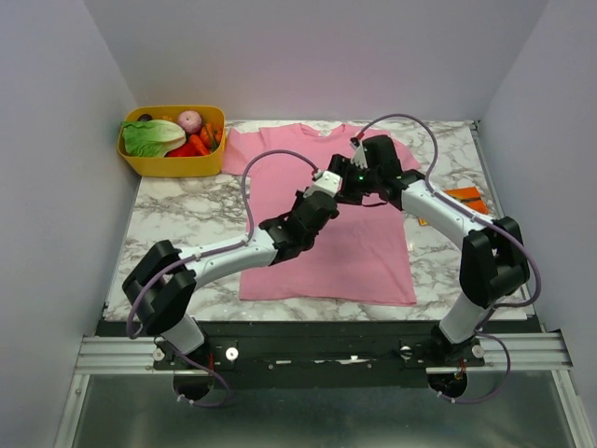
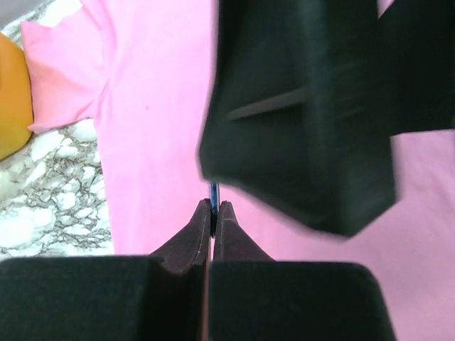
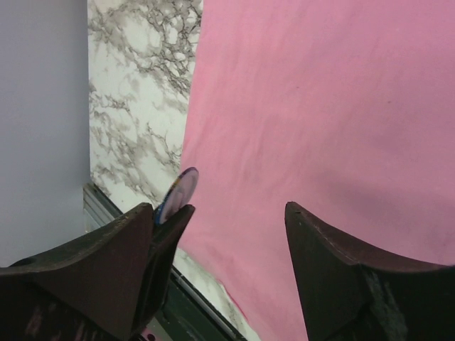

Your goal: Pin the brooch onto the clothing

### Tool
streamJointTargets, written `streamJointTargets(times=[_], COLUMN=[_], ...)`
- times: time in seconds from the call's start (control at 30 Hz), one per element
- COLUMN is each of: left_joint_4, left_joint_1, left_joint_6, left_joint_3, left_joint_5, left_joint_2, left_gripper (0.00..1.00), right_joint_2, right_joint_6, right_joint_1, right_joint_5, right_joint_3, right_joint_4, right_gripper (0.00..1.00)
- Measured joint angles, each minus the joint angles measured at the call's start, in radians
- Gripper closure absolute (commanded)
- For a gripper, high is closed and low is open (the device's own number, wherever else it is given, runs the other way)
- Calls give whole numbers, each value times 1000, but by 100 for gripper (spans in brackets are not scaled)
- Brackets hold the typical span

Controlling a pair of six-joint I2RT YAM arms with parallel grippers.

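One plain pink short-sleeved cotton T-shirt (image 1: 364,252) lies flat across the middle of the marble-patterned desk (image 1: 177,215). One small round brooch disc (image 3: 178,190), pale-faced with a bluish rim, is held edge-on over the shirt's chest. The left gripper (image 2: 212,209) has its jaws clamped on it. The right gripper (image 3: 227,213) is just beside it, jaws apart. One yellow plastic tub (image 1: 173,168) in the far left corner holds a green lettuce (image 1: 152,136), a pinkish onion (image 1: 189,120) and orange carrots (image 1: 199,145). One flat orange item (image 1: 466,197) lies by the right edge.
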State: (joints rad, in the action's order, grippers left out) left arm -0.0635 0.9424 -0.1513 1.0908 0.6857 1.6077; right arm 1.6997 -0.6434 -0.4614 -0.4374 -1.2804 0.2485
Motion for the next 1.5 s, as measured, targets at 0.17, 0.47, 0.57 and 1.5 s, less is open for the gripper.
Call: streamJointTargets(times=[0.17, 0.47, 0.57, 1.5], left_joint_4=[-5, 23, 50, 220], left_joint_1=[-46, -249, -290, -315], left_joint_6=[-33, -134, -156, -246], left_joint_3=[-55, -180, -211, -233], left_joint_5=[-82, -469, -612, -1284], left_joint_2=[-87, -285, -344, -446], left_gripper=[100, 100, 100, 100], right_joint_2=[-6, -218, -274, -358], right_joint_6=[14, 127, 182, 179], right_joint_1=[58, 103, 103, 68], right_joint_5=[2, -68, -160, -634], right_joint_3=[6, 198, 253, 365], right_joint_4=[-23, -216, -320, -696], right_gripper=[4, 0, 0, 35])
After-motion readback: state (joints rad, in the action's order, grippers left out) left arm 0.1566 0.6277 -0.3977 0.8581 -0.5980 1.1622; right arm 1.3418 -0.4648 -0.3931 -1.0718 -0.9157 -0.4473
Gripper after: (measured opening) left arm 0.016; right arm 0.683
